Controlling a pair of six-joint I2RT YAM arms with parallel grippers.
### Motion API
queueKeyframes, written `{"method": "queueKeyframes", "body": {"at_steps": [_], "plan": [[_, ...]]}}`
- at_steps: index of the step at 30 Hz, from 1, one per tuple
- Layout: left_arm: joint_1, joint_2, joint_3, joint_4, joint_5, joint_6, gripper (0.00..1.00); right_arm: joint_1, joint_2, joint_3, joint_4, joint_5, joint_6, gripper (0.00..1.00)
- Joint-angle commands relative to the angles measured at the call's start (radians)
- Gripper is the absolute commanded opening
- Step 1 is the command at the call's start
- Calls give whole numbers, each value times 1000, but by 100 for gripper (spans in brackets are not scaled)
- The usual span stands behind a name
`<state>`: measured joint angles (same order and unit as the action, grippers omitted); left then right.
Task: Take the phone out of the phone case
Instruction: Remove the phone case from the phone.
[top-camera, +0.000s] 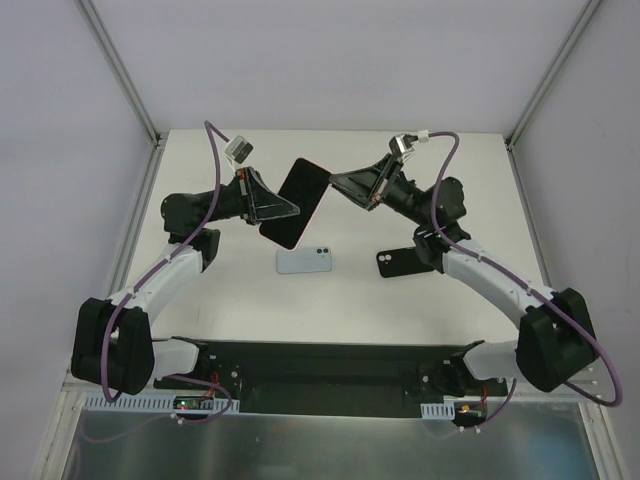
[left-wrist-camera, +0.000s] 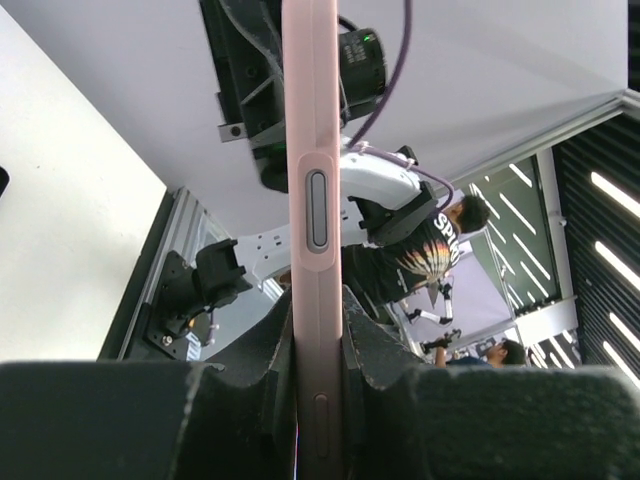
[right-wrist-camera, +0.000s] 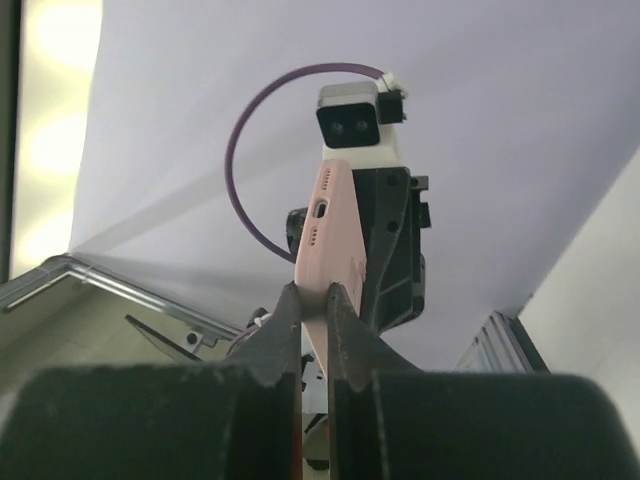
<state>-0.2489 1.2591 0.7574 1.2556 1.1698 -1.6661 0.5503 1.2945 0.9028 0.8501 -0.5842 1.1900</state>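
Observation:
A phone in a pink case (top-camera: 296, 203) is held in the air above the table between both arms, its dark screen towards the top camera. My left gripper (top-camera: 293, 210) is shut on its left edge; the left wrist view shows the pink case (left-wrist-camera: 316, 200) edge-on between my black fingers (left-wrist-camera: 385, 370). My right gripper (top-camera: 335, 180) is shut on its upper right corner; the right wrist view shows the pink case (right-wrist-camera: 330, 235) pinched between the fingers (right-wrist-camera: 278, 335).
A light blue phone (top-camera: 304, 261) lies face down on the table below the held phone. A black phone case (top-camera: 398, 264) lies to its right, next to the right arm. White walls stand on both sides.

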Motion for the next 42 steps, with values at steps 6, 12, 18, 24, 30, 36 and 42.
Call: {"method": "queueKeyframes", "body": {"at_steps": [6, 12, 18, 24, 30, 36, 42], "plan": [[-4, -39, 37, 426, 34, -64, 0, 75, 249, 71, 684, 188, 459, 1], [-4, -64, 43, 426, 57, -55, 0, 145, 249, 110, 684, 317, 462, 1], [-4, -90, 74, 426, 80, -38, 0, 174, 223, 131, 684, 402, 461, 1], [-4, -104, 131, 427, 102, -46, 0, 218, 242, 148, 684, 431, 476, 1], [-4, -116, 146, 426, 102, -52, 0, 235, 262, 114, 679, 446, 482, 1], [-4, -122, 177, 424, 110, -72, 0, 232, 238, 62, 587, 399, 381, 1], [-4, -122, 155, 418, 106, -73, 0, 174, 105, -5, 313, 310, 151, 16]]}}
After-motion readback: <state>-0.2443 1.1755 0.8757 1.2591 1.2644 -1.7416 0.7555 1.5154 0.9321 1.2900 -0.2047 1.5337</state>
